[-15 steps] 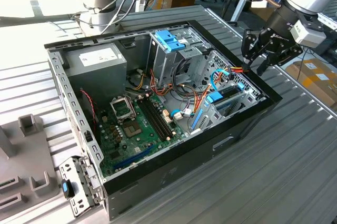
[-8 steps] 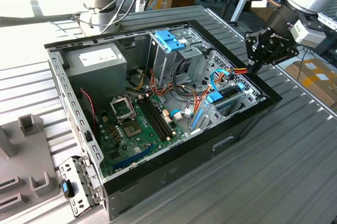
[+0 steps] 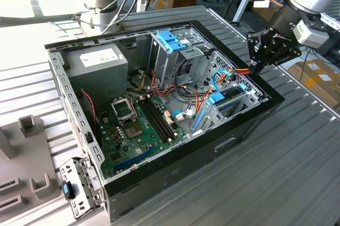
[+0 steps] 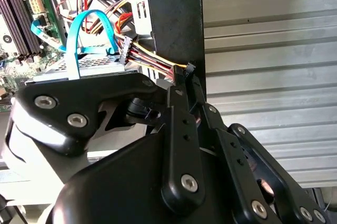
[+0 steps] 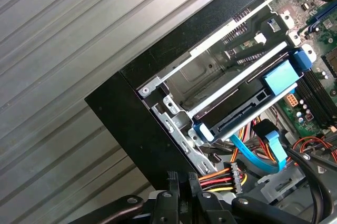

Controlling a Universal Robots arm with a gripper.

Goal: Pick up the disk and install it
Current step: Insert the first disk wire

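The black, jointed metal hand (image 3: 256, 67) hangs over the open case's (image 3: 175, 178) corner at the exterior view's right, its fingers (image 4: 181, 129) pressed together into a narrow point around a bundle of red, yellow and black wires (image 4: 152, 58); the wires are pinched between the tips. In the second wrist view the linkages, studded with round silver bolts, fill the foreground and hide most of what lies below them. The disk (image 5: 239, 113) sits in the grey sheet-metal bay inside that corner of the case: the first wrist view shows its dark flat edge framed by light-blue plastic rails, with a square blue tab at one end, and a flat blue ribbon cable (image 5: 263, 150) curling just beside it. In the exterior view the disk (image 3: 226, 101) is a small blue and dark strip near the hand. Farther in lie the green motherboard (image 3: 138, 125) and a grey box-shaped power supply (image 3: 98, 64). The case rests on a ribbed grey metal surface (image 3: 265, 173).
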